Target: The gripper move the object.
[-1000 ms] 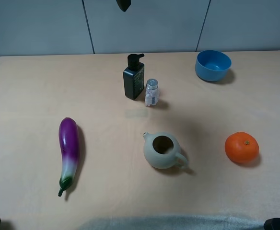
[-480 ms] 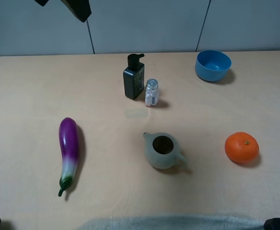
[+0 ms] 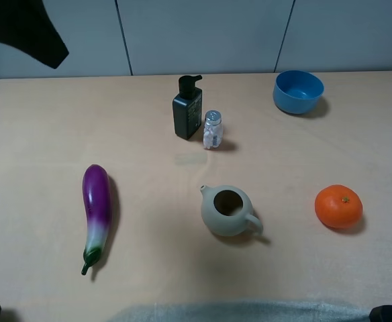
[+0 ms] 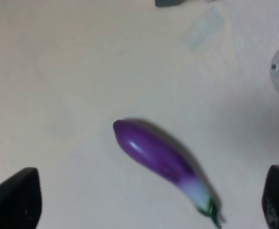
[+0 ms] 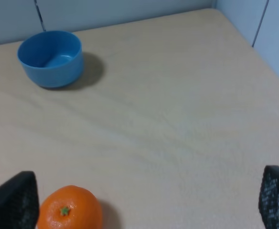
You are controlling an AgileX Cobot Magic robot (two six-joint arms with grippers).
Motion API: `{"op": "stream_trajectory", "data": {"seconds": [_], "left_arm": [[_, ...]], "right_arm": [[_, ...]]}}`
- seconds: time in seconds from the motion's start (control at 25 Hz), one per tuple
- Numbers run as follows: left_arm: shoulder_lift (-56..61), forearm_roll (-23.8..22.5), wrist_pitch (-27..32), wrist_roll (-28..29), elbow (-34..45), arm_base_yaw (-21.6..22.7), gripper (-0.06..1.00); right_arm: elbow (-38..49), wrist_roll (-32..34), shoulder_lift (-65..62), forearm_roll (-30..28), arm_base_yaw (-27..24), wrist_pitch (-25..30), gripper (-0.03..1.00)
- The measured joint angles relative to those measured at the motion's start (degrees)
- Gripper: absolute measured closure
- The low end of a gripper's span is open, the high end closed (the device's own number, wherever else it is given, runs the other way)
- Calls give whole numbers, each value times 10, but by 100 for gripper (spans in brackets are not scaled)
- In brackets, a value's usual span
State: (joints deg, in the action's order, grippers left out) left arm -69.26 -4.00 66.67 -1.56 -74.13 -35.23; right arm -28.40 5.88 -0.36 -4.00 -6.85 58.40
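Beside shaker [image 3: 212, 129], pump bottle [image 3: 186, 108] stands upright.

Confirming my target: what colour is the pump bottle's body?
Near-black, pump head too: pump bottle, clearest in the exterior high view.

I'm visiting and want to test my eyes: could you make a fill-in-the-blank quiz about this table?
1. The silver-capped shaker stands beside the black ____ bottle.
2. The bowl is coloured ____.
3. The teapot sits between the eggplant and the ____.
4. Each pincer holds ____.

Missing words: pump; blue; orange; nothing
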Motion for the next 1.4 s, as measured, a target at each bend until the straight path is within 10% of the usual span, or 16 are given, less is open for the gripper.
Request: {"op": "stream_trajectory", "data": {"seconds": [0.56, 1.4], "left_arm": [[212, -8, 0, 12, 183, 13, -2], [627, 5, -37, 4, 410, 362, -2]], "right_arm": [[0, 0, 0, 0, 0, 0, 28], [0, 0, 0, 0, 0, 0, 28]]}}
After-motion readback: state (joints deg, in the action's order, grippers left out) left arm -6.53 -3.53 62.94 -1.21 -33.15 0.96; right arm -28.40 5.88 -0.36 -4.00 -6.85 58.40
